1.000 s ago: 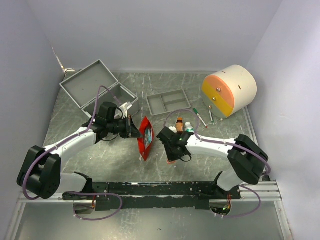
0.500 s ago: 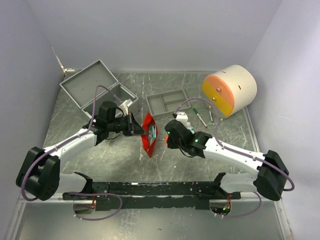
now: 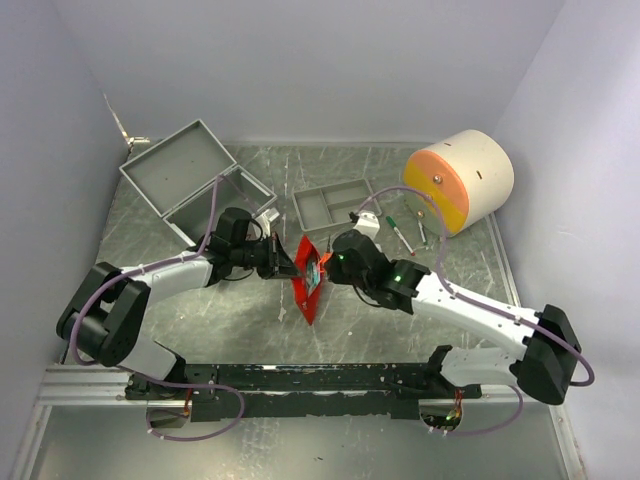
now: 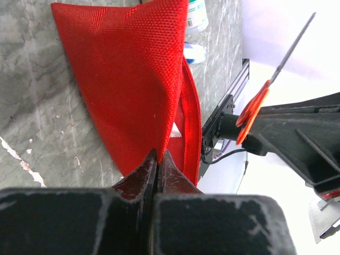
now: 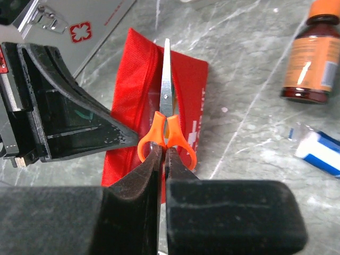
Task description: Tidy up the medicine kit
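Note:
A red fabric pouch (image 3: 309, 276) stands at the table's middle; it also shows in the left wrist view (image 4: 133, 85) and the right wrist view (image 5: 188, 101). My left gripper (image 3: 283, 264) is shut on the pouch's edge (image 4: 158, 154) and holds it up. My right gripper (image 3: 336, 262) is shut on small orange-handled scissors (image 5: 166, 133), blades pointing past the pouch's open top. The scissors also show in the left wrist view (image 4: 255, 106).
An open grey case (image 3: 195, 180) sits at the back left, a grey divided tray (image 3: 338, 203) behind the pouch, a cream and orange drum (image 3: 458, 182) at the back right. Pens (image 3: 402, 236) lie near it. An amber bottle (image 5: 311, 58) and a blue-white tube (image 5: 317, 153) lie right.
My right arm has risen beside the pouch, carrying the scissors. My left gripper has shifted right with the pouch's edge, tilting the pouch.

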`<action>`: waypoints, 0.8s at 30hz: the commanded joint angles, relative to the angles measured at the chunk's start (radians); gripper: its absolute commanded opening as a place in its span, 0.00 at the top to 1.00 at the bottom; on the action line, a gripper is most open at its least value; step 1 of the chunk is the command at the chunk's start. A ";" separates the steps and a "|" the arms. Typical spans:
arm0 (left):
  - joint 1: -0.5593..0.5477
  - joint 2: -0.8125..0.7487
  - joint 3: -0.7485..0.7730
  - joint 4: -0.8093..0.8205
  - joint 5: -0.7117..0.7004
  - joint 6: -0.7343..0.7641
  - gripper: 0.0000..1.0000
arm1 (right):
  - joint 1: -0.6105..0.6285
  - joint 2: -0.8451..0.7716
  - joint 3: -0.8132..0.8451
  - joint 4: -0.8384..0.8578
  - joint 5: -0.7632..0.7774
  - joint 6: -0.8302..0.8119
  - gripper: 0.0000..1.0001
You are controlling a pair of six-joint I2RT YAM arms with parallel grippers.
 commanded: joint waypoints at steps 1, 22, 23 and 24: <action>-0.004 -0.005 0.050 -0.050 -0.011 0.074 0.93 | 0.000 0.047 0.017 0.122 -0.081 0.009 1.00; -0.005 -0.021 0.047 -0.075 -0.021 0.100 0.93 | 0.000 0.169 -0.029 0.122 -0.222 0.226 1.00; -0.003 -0.021 0.049 -0.078 -0.023 0.102 0.93 | 0.001 0.172 -0.021 0.102 -0.213 0.235 1.00; -0.004 -0.020 0.051 -0.083 -0.025 0.106 0.93 | 0.000 0.177 -0.009 0.069 -0.201 0.251 1.00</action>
